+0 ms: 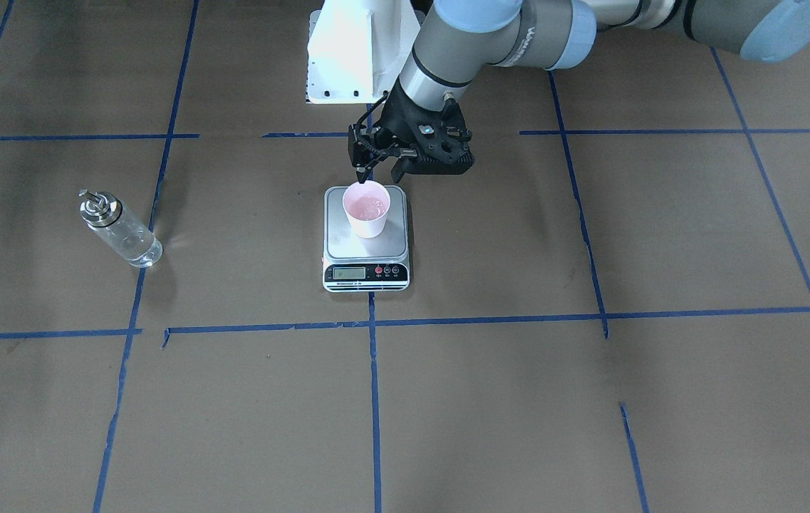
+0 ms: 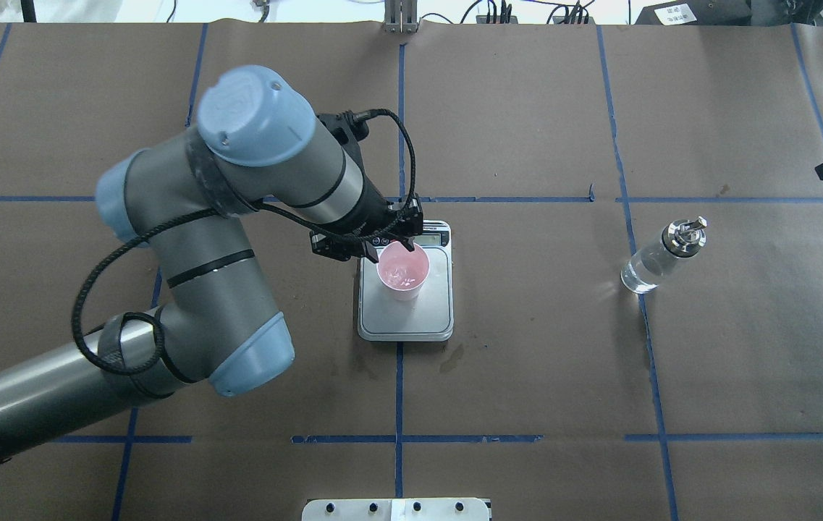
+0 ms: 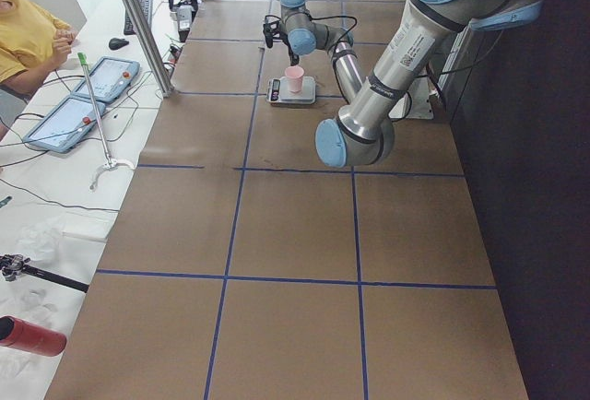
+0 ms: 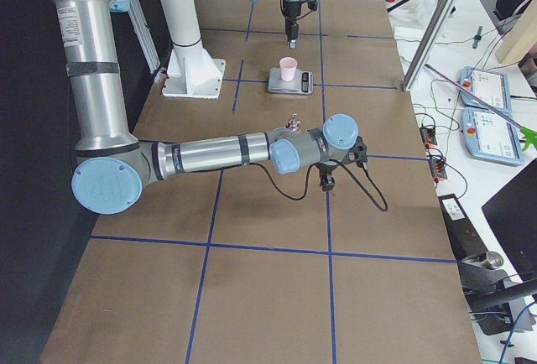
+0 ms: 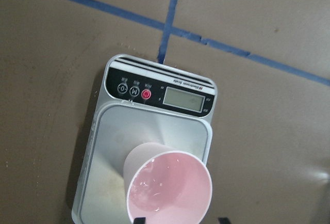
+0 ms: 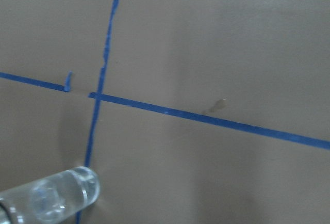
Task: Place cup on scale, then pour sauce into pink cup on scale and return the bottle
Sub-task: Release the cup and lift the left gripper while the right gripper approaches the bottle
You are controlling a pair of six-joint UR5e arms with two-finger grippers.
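Observation:
The pink cup [image 1: 367, 210] stands upright on the steel platform of the scale [image 1: 344, 246], at its robot-side half. Something glints on the cup's pink bottom [image 5: 170, 190]. My left gripper [image 1: 380, 171] is open and empty, just above the cup's rim on the robot's side; its fingertips [image 5: 139, 220] show at the bottom edge of the left wrist view. The glass bottle [image 2: 661, 257] with clear sauce and a metal top stands far to the scale's right. My right gripper [image 4: 325, 184] hangs beside the bottle [image 6: 51, 201]; it is open.
Brown paper with a blue tape grid covers the table. The white robot base [image 1: 348, 57] stands behind the scale. Tablets [image 3: 88, 96], cables and a metal post [image 3: 138, 22] line the operators' side, where a person [image 3: 28, 41] sits.

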